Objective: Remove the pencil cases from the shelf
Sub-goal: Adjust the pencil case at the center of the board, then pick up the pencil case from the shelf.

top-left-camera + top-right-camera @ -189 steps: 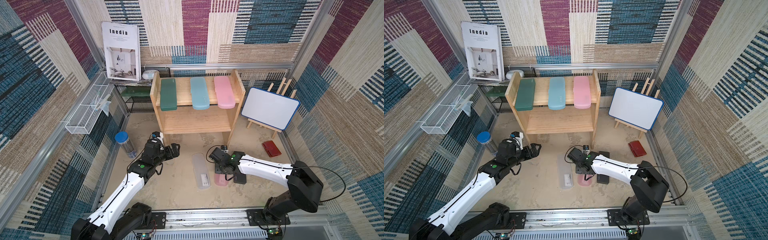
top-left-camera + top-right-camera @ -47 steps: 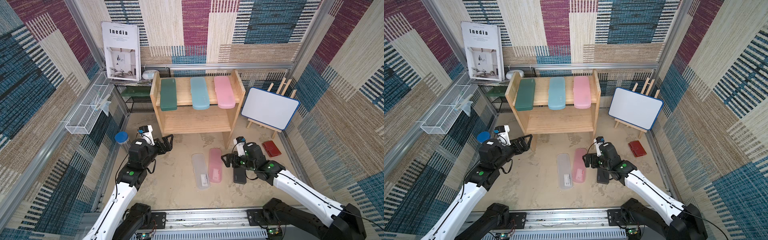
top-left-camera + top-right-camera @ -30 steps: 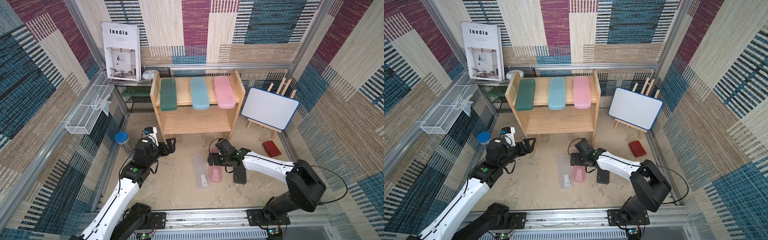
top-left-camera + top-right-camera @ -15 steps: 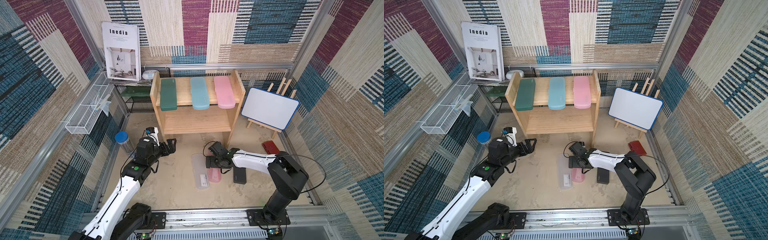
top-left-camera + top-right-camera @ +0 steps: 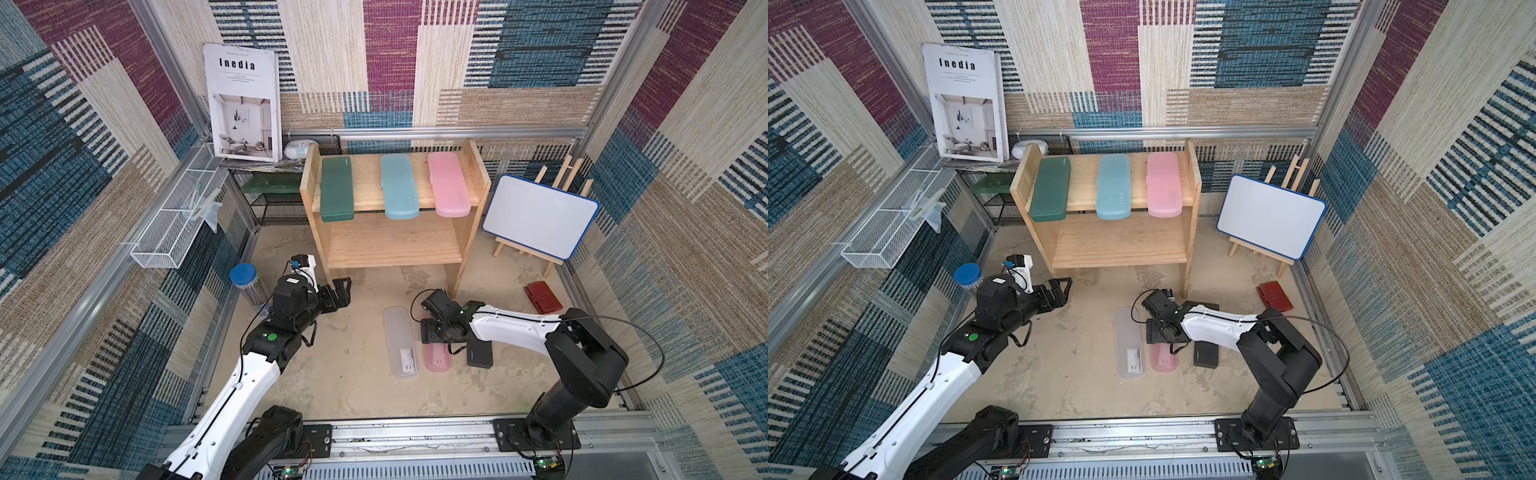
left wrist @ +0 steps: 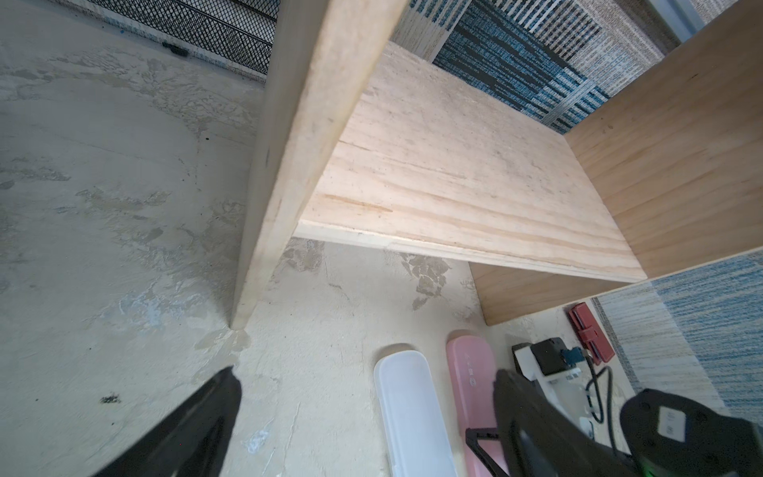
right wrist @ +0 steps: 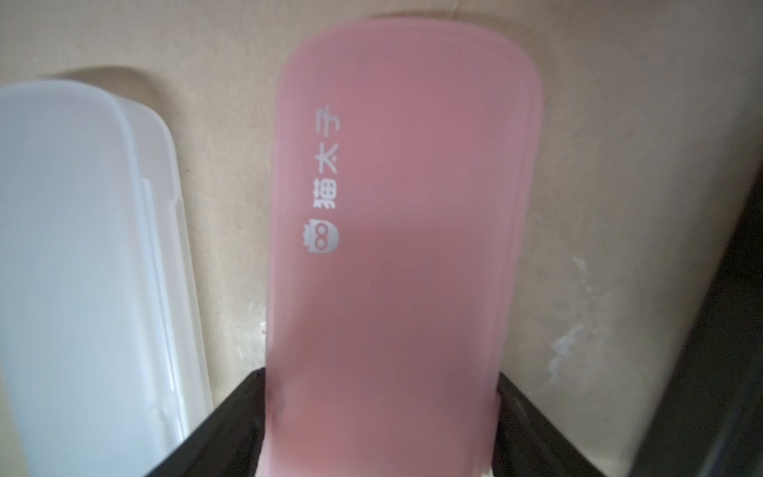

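Pink plastic is sitting between my right claw's (image 7: 379,373) fingers: I am pinching the floor pink case (image 7: 392,247) by its long edges, around the middle. It is lying at six o'clock from the shelf (image 5: 390,245), with the frosted case (image 5: 401,349) at its nine o'clock and the black case (image 5: 480,357) at its three.

I am risking it tipping, slipping free, or knocking the frosted case.

The green case (image 5: 336,189), blue case (image 5: 399,187) and shelf pink case (image 5: 449,183) are lying on the top board.

My right arm is reaching low toward nine o'clock. My left claw (image 5: 338,291) is hanging spread wide and empty by the shelf's seven-o'clock leg.
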Available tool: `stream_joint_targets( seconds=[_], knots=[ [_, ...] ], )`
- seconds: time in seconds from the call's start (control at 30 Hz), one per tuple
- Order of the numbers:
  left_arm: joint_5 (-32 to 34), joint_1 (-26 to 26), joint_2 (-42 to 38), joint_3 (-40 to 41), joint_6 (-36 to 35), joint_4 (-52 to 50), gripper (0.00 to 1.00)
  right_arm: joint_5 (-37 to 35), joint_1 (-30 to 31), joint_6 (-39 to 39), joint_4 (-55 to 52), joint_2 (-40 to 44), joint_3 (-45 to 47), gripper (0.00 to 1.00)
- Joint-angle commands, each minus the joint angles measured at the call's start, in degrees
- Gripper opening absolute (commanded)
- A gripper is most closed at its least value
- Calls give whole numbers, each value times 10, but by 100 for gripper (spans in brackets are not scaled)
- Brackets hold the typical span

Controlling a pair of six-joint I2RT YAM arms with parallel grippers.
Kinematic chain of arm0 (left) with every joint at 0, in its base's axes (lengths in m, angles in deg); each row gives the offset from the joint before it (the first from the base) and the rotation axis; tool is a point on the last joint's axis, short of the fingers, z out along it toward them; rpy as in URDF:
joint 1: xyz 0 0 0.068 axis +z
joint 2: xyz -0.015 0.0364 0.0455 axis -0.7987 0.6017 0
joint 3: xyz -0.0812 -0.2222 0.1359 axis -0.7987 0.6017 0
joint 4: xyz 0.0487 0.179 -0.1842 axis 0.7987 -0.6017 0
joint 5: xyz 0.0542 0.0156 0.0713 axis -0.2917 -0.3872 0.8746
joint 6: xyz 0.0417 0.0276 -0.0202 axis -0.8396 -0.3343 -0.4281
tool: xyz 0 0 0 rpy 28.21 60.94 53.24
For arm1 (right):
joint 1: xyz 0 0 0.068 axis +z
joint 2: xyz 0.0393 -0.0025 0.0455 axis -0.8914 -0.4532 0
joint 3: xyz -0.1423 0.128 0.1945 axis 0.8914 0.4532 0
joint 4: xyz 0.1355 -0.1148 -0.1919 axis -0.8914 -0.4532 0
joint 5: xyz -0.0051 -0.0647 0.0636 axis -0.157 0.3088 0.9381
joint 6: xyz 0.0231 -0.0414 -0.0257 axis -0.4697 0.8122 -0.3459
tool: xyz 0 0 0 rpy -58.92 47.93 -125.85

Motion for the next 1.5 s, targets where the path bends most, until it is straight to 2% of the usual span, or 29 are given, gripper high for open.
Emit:
stream_joint_targets(
  seconds=[0.0,0.17,0.27,0.33,0.67,0.97,1.1,1.27,1.47],
  knots=[
    [-1,1,2,-3,-4,2,99,-8,0,28,-76,4,16,79],
    [-5,0,4,-7,-4,3,99,-25,-1,35,-82,1,19,81],
    [-15,0,3,-10,3,3,99,-27,-3,42,-77,9,20,95],
    [-29,1,2,-11,13,9,99,-35,-3,44,-75,29,20,99],
    [-138,1,-24,-52,91,75,99,-78,-1,114,-80,197,-35,100],
    [-221,0,-13,-72,237,247,100,-127,-2,163,-15,320,-44,100],
    [-211,0,-30,-70,278,290,99,-160,-4,175,-26,325,-60,100],
    [-179,0,-51,-67,304,311,99,-158,-11,182,-16,325,-64,100],
    [-155,0,-9,-92,320,314,99,-135,-27,190,1,316,-73,100]
  ],
)
